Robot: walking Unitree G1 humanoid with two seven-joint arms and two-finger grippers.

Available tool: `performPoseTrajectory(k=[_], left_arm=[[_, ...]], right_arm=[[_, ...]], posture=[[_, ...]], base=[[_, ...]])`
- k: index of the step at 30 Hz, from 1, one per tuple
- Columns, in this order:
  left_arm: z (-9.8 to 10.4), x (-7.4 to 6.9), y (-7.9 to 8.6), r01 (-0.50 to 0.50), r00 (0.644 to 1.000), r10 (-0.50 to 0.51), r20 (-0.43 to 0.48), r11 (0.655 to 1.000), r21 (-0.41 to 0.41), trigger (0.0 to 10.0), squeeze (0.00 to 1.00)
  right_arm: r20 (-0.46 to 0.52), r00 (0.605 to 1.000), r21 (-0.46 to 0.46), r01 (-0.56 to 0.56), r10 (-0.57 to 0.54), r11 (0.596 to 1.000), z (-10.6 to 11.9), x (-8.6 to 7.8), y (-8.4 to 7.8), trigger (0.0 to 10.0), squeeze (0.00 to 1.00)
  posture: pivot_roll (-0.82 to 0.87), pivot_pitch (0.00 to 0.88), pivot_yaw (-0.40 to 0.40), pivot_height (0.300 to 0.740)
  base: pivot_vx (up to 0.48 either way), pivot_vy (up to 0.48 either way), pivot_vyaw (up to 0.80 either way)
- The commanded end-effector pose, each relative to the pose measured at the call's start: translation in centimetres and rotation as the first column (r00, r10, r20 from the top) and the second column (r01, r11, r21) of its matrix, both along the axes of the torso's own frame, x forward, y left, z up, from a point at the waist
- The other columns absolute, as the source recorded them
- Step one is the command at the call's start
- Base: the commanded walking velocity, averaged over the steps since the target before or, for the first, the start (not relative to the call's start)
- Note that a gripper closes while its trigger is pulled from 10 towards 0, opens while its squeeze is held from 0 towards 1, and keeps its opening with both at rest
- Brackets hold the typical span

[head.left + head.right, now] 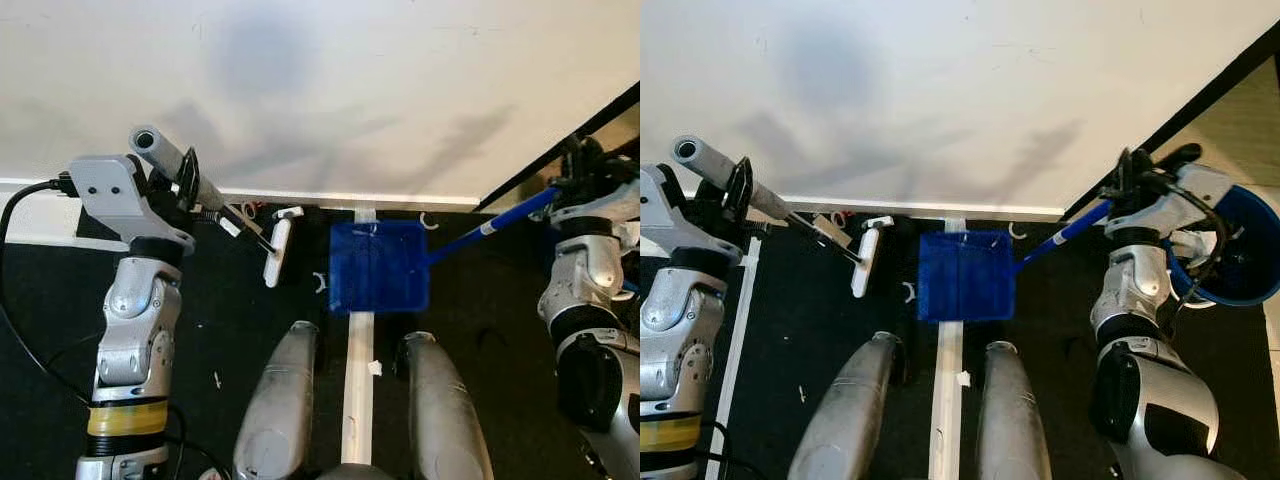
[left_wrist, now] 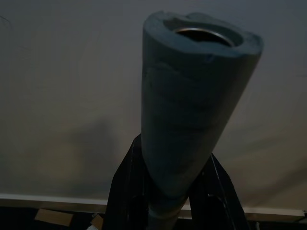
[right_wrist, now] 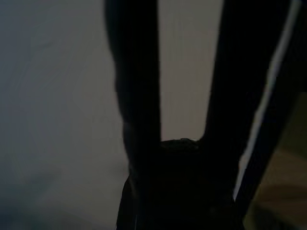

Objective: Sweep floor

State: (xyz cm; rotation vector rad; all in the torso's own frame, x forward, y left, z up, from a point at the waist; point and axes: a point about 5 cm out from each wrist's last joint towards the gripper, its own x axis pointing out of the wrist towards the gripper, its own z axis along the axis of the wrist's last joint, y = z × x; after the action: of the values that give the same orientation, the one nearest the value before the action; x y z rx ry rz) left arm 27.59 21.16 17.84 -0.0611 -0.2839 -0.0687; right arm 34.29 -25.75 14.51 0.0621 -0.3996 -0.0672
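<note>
Against the white wall, left gripper clamps the broom handle, right gripper grips the blue dustpan handle; white scraps lie beside the pan, so sweeping's unfinished.

Blue dustpan on black floor

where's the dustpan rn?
In the head views the blue dustpan lies flat on the dark floor at the white wall's foot, ahead of the robot's feet, with the broom head to its left.
</note>
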Motion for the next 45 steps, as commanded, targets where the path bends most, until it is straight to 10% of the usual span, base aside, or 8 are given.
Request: performPoseTrajectory(k=[1, 11, 22, 36, 45], left_arm=[[-0.8, -0.6, -0.5, 0.028, 0.999, -0.029, -0.021, 0.999, -0.04, 10.0, 0.0], [-0.7, -0.5, -1.1, 0.054, 0.998, -0.055, -0.021, 0.998, -0.045, 10.0, 0.0], [0.0, 0.2, -1.1, 0.076, 0.997, -0.076, -0.003, 0.993, -0.096, 10.0, 0.0], [-0.9, -0.5, -2.4, 0.101, 0.994, -0.106, -0.023, 0.984, -0.149, 10.0, 0.0], [-0.7, -0.7, -2.6, 0.125, 0.991, -0.129, -0.019, 0.98, -0.152, 10.0, 0.0]], right_arm=[[-0.054, 0.999, -0.075, -0.005, 0.001, 0.997, -1.7, -0.9, 0.3, 10.0, 0.0], [-0.133, 0.991, -0.207, -0.034, 0.007, 0.978, -4.5, -2.2, 2.5, 10.0, 0.0], [-0.011, 0.997, 0.257, 0.076, -0.076, 0.963, -1.6, -0.5, -0.4, 10.0, 0.0], [-0.009, 0.984, 0.059, -0.178, 0.179, 0.982, -1.4, -0.2, 1.5, 10.0, 0.03], [0.017, 0.989, -0.12, -0.147, 0.15, 0.982, -0.3, -0.3, 1.9, 10.0, 0.0]], posture=[[0.27, 0.476, 0.044, 0.74], [0.28, 0.476, 0.049, 0.74], [0.26, 0.487, 0.052, 0.74], [0.25, 0.501, 0.046, 0.74], [0.24, 0.503, 0.044, 0.74]], base=[[0.0, 0.0, 0.0], [0.0, 0.0, 0.0], [0.0, 0.0, 0.0], [0.0, 0.0, 0.0], [0.0, 0.0, 0.0]])
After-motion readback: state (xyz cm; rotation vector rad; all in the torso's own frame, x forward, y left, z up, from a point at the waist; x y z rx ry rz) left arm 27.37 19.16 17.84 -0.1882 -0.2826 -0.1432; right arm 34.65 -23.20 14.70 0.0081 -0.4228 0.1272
